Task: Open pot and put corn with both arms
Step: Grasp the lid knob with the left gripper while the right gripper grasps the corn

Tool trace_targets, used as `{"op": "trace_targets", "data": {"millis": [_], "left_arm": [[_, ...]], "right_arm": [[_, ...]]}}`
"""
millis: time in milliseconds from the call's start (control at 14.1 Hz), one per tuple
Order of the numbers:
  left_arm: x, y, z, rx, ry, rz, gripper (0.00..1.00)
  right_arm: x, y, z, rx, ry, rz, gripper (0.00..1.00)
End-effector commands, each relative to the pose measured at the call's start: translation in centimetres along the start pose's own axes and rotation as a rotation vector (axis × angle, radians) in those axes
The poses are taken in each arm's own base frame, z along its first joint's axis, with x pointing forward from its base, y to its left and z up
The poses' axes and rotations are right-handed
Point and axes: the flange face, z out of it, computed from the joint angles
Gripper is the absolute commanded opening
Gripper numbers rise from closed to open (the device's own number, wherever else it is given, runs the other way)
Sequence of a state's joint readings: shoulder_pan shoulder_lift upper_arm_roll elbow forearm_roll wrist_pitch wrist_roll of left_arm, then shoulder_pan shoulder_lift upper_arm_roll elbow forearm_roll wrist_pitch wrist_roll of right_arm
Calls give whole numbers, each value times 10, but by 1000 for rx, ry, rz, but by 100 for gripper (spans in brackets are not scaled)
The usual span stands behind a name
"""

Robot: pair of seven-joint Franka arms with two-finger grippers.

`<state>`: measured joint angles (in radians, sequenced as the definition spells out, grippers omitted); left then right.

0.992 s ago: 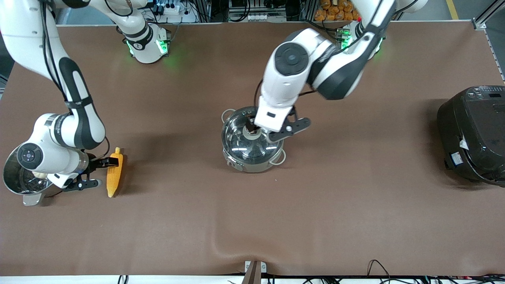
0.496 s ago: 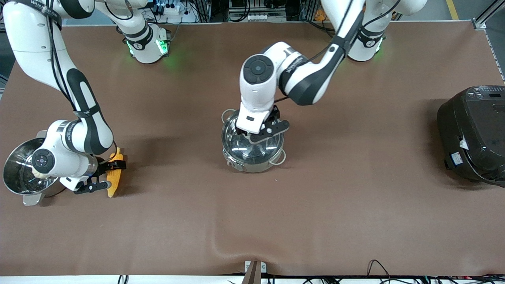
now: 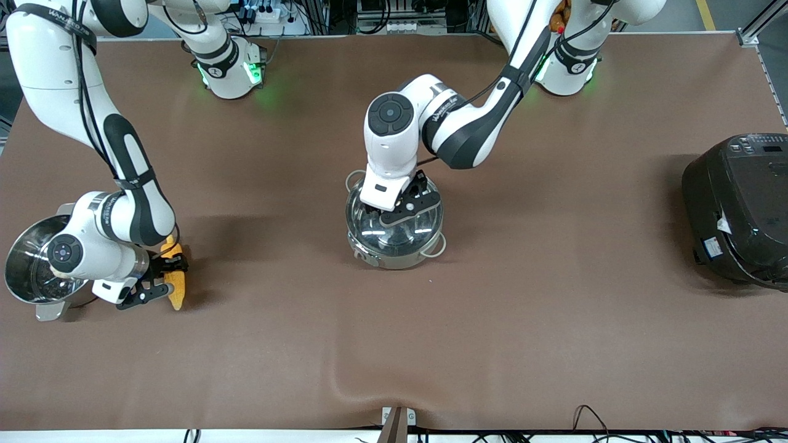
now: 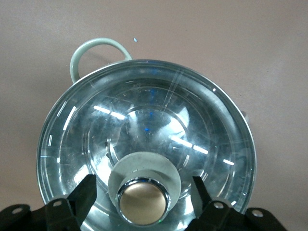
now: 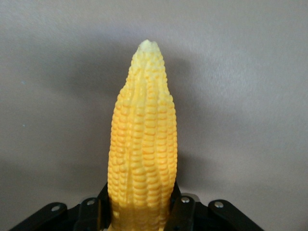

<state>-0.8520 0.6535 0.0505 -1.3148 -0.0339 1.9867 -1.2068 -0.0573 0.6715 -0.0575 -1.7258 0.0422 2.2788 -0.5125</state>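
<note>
Left arm: I reach from my base at the table's top edge, elbow bent, wrist turned down over the pot (image 3: 394, 237). Left gripper (image 3: 403, 203): my fingers (image 4: 86, 190) stand spread either side of the lid knob (image 4: 142, 202), not touching it.

Right arm: I fold down steeply toward my end of the table, wrist low. Right gripper (image 3: 165, 275): my fingers (image 5: 182, 211) are closed against the thick end of the corn (image 5: 143, 149).
</note>
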Motion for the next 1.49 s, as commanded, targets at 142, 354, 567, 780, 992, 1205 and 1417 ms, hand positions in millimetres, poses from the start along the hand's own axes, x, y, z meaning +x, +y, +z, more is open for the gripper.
{"op": "trace_targets", "data": {"millis": [142, 354, 567, 780, 992, 1205, 1417], "left_arm": [[-1, 6, 6, 3, 9, -14, 66], [-3, 5, 6, 7, -3, -16, 44], [-4, 6, 5, 1, -14, -20, 23], [-3, 5, 1, 0, -16, -21, 0], [-1, -2, -24, 2, -20, -16, 0], [15, -20, -80, -29, -18, 14, 0], [48, -63, -145, -34, -19, 82, 0]], "right_arm": [[29, -22, -83, 21, -9, -96, 0], [46, -41, -128, 31, -34, -136, 0], [48, -57, -148, 27, -28, -157, 0], [47, -67, -150, 42, -56, -172, 0], [52, -101, -153, 58, -85, -204, 0], [49, -113, -162, 70, -109, -218, 0], [49, -139, -180, 83, -109, -259, 0]]}}
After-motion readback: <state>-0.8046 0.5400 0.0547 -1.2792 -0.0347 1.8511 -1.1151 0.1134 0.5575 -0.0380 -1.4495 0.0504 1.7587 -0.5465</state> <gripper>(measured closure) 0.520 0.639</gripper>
